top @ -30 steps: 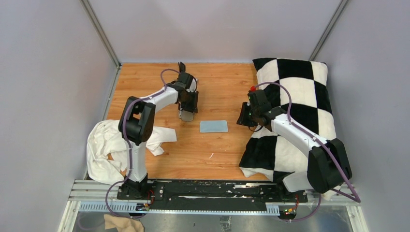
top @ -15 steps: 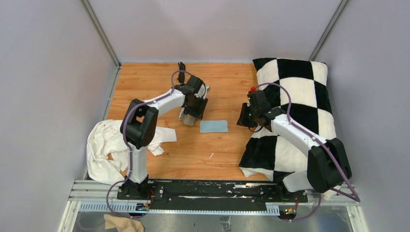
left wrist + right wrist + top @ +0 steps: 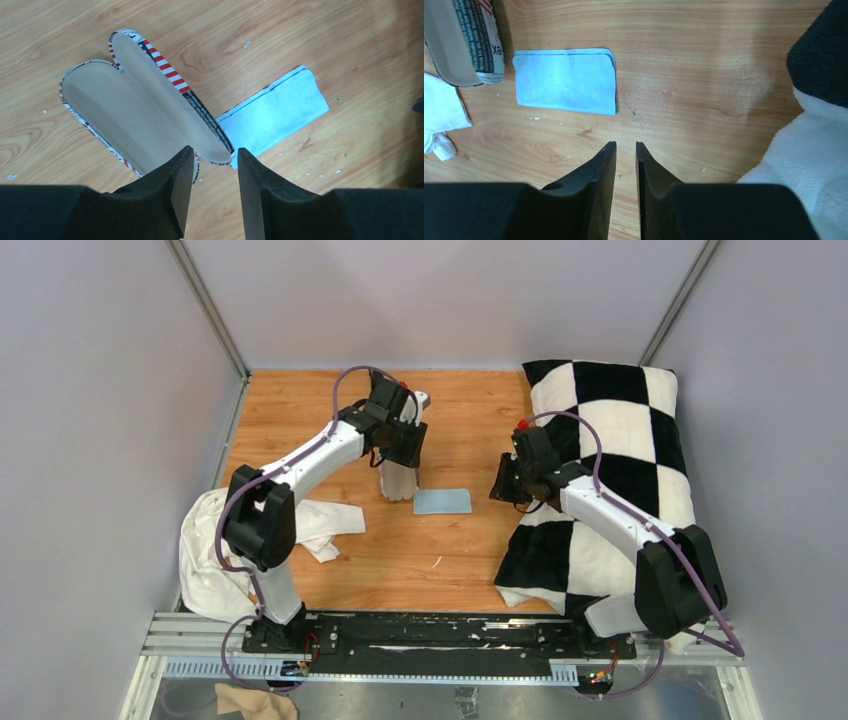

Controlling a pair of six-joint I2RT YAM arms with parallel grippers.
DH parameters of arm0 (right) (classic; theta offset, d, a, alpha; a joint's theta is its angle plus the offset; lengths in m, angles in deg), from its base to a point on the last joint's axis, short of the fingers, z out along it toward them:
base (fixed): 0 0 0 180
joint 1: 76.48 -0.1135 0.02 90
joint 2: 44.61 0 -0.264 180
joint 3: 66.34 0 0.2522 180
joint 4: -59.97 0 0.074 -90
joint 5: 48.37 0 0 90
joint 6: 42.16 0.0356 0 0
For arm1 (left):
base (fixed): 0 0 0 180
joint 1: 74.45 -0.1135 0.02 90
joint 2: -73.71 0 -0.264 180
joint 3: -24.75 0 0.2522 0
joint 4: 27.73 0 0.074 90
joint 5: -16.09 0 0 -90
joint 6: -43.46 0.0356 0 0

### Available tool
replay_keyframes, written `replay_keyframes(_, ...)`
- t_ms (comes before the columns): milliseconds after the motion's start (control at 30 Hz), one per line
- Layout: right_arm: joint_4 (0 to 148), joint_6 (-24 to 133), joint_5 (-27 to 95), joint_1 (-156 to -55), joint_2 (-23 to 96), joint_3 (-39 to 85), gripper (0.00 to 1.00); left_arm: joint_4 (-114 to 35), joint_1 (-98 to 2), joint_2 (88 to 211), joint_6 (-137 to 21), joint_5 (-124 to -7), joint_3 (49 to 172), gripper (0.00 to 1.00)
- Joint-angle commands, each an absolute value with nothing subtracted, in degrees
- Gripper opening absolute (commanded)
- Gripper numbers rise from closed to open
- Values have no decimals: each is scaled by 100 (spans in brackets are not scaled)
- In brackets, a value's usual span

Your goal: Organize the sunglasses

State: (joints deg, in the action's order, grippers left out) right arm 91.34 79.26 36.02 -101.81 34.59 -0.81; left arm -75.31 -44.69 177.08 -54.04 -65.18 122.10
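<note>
From above, the left gripper (image 3: pixel 399 462) hangs over the case (image 3: pixel 400 485) near the middle of the table (image 3: pixel 300 410). Its wrist points down so the wrist camera looks into the case. The blue cloth (image 3: pixel 442 501) lies flat just at the case's 3 o'clock. Further along that line the right gripper (image 3: pixel 503 487) waits low at the edge of the checked pillow (image 3: pixel 620 430), which fills the table's 3 o'clock side. A white rag (image 3: pixel 215 550) is bunched at 8 o'clock, clear of the work. The sunglasses partly show just behind the left gripper, at the back of the table.

In the left wrist view the case (image 3: pixel 130 110) lies spread open. Both tan-lined halves face up and are bare, so it is ready to take something. The left gripper (image 3: pixel 215 152) has its jaws apart with nothing between them, and one finger overlaps the case's near end at 6 o'clock. That looks like a lid just let go. The cloth (image 3: pixel 275 112) sits at 3 o'clock, its corner touching or tucked under the case.

In the right wrist view the right gripper (image 3: pixel 625 145) has its jaws nearly together. A thin slit shows between them with nothing in it, over bare wood. The cloth (image 3: pixel 566 80) is at 11 o'clock, the case (image 3: pixel 459 45) at 10 and the pillow (image 3: pixel 819 125) at 3. This arm seems parked until the open case needs filling.
</note>
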Motion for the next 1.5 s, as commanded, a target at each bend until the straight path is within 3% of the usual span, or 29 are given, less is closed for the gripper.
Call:
replay_keyframes(0,9157,7887,3566,-10083,3510,-160,26,-7645,-4463,17510,-5601,-6756,12141,43)
replay_keyframes(567,9124,7830,3530,-10074,3597,-178,26,-7223,-5160,17112,-6780,-7570,11272,41)
replay_keyframes(867,9096,7836,3500,-10074,3612,-170,26,-6662,-5301,17429,-7110,-6418,10860,41)
replay_keyframes(1233,9095,7817,3497,-10065,3595,-188,26,-6820,-5346,17653,-7051,-7130,10884,29)
replay_keyframes(1467,9096,7808,3515,-10058,3555,-220,26,-6478,-5406,17900,-7254,-6928,10548,19)
